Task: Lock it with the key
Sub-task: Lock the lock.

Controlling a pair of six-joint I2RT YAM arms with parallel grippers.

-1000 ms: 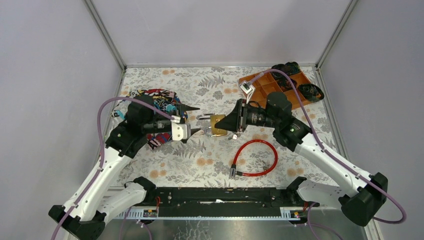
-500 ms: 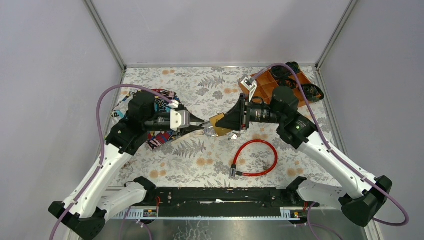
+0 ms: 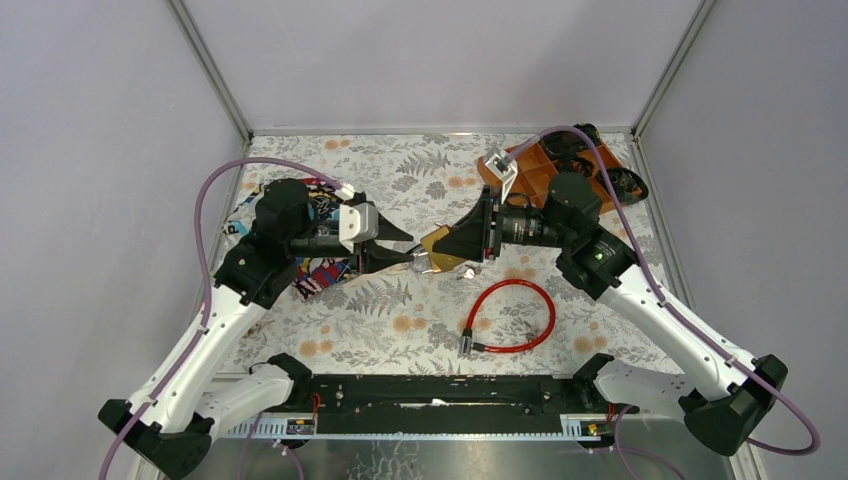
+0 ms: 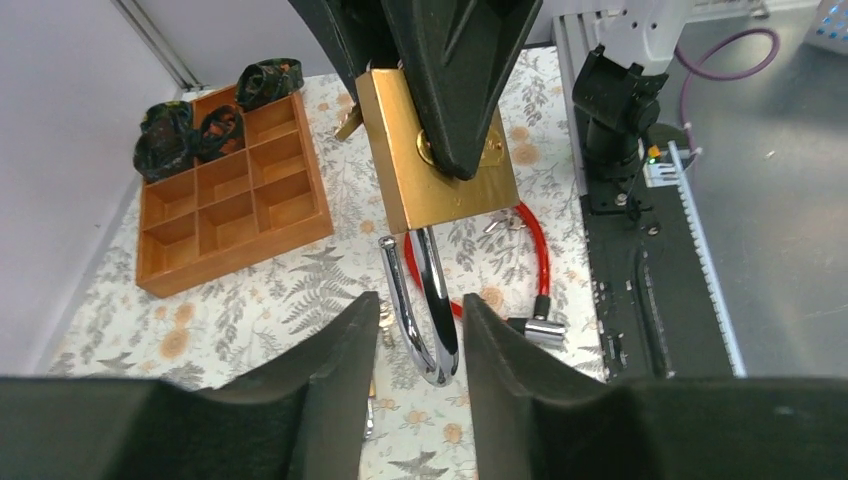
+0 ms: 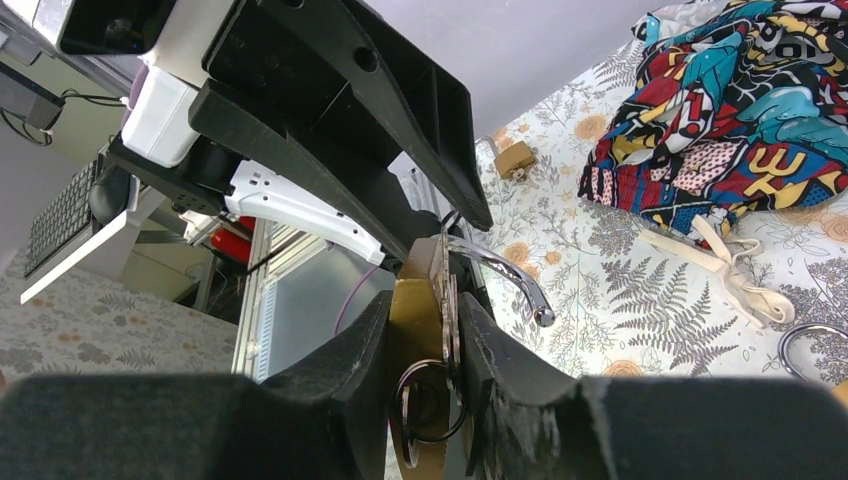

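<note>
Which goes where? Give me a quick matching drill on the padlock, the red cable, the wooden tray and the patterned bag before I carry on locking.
Things:
1. brass padlock
2. red cable lock
3. wooden compartment tray
4. patterned cloth bag

Places:
A. far right corner of the table
B. clamped in the right pincer
C. left side of the table
D. looped on the table, nearer its near edge

Pairs: 1-B, 2-D, 3-A, 4-C
</note>
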